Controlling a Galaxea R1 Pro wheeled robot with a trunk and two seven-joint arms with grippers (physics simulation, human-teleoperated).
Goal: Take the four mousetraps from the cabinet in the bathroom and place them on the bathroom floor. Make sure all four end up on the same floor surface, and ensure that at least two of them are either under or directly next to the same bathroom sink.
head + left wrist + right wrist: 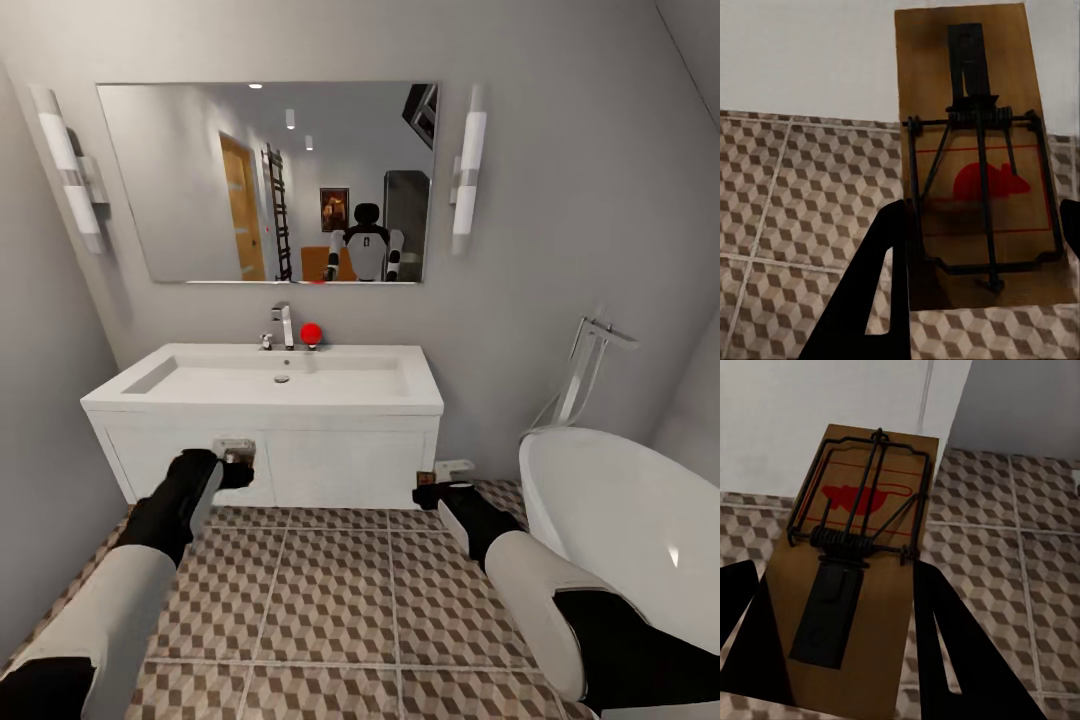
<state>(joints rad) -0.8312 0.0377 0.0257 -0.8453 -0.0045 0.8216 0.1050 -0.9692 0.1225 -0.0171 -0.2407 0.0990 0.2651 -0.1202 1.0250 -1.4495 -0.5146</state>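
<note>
The bathroom sink (200, 395) is a long white basin with a chrome tap (284, 325) on a white vanity, straight ahead. My left gripper (236, 462) is shut on a mousetrap (232, 446) and holds it in front of the vanity's face, above the bathroom floor (330, 590). The left wrist view shows that mousetrap (975, 172) as a brown board with dark wire and a red mouse mark, between the black fingers (881, 285). My right gripper (430, 490) is shut on a second mousetrap (426, 478) low by the vanity's right corner. It lies between the fingers (952, 645) as a brown mousetrap (862, 547).
A white oval bathtub (620, 530) with a chrome filler (590, 370) fills the right side. A red ball (311, 333) sits by the tap. A small pale part of my right gripper shows against the wall. Grey walls close in on the left and behind; a mirror (180, 180) hangs above.
</note>
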